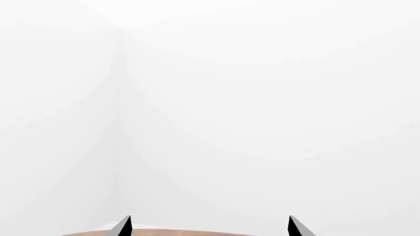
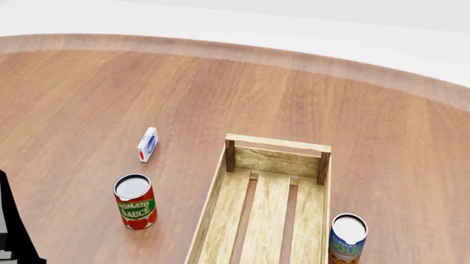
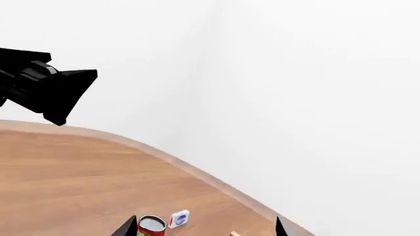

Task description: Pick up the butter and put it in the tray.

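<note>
Task not begun, butter in view.
Both end effectors (image 1: 208,227) (image 3: 203,227) hanging wide, empty; tray (image 2: 213,203) ahead sitting empty.

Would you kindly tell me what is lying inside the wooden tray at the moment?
Nothing shows inside the tray: only its bare slatted bottom. Its near end is cut off by the head view's lower edge, so that part cannot be checked. The butter is visible in the head and right wrist views.
</note>
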### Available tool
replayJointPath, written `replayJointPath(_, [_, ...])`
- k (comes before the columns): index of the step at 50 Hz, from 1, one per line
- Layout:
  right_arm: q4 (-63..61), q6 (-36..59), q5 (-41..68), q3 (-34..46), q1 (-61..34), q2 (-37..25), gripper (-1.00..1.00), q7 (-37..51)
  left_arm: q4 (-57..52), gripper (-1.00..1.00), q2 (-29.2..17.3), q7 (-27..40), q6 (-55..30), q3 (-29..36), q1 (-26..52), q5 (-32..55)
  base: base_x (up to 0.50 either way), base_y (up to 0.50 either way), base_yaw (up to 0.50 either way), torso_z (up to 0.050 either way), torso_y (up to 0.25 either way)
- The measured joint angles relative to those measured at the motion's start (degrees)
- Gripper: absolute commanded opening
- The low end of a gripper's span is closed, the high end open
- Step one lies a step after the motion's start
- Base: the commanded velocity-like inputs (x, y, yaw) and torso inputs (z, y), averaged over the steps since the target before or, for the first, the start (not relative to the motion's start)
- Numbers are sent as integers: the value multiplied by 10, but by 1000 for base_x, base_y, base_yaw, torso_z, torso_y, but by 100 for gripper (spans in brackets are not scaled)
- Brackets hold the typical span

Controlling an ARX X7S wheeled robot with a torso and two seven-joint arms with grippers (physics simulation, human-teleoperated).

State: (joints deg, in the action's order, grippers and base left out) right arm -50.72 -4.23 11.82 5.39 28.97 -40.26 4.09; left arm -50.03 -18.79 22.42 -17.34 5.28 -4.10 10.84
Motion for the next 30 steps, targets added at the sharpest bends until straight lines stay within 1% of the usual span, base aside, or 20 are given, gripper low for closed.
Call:
replayJointPath(11, [-15,29,34,-38,47,-72,100,-24,-2,100,-3,5,-2,-1,0,4,0,0,0,0,0])
replayJointPath(18, [-28,72,71,-63,50,-118,100,-33,-2,100,-4,8,-3,1,0,6,0,0,0,0,0])
replayJointPath(22, [-38,113,101,-58,24,-148,100,-44,-1,100,-5,9,-2,2,0,6,0,0,0,0,0])
replayJointPath(30, [-54,213,171,-23,-75,-200,100,-79,3,100,-6,12,0,2,1,7,0,0,0,0,0])
